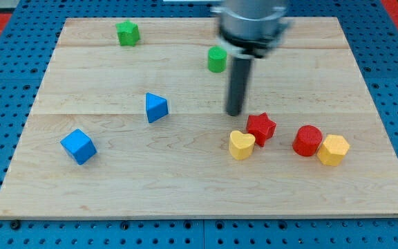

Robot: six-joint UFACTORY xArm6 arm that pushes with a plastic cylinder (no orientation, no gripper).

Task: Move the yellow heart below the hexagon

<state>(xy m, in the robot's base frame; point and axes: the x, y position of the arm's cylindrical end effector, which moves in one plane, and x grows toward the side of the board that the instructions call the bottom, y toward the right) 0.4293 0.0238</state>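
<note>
The yellow heart (241,145) lies right of the board's middle, touching the lower left of the red star (261,128). The yellow hexagon (333,150) sits at the view's right, touching the red cylinder (307,140) on its left. My tip (234,113) rests on the board just above the yellow heart and to the left of the red star, a small gap away from both. The heart is to the left of the hexagon, at about the same height in the view.
A green cylinder (217,59) stands above my tip near the rod. A green star-like block (127,33) is at the top left. A blue triangle (155,108) and a blue cube (79,146) lie on the left half of the wooden board (185,194).
</note>
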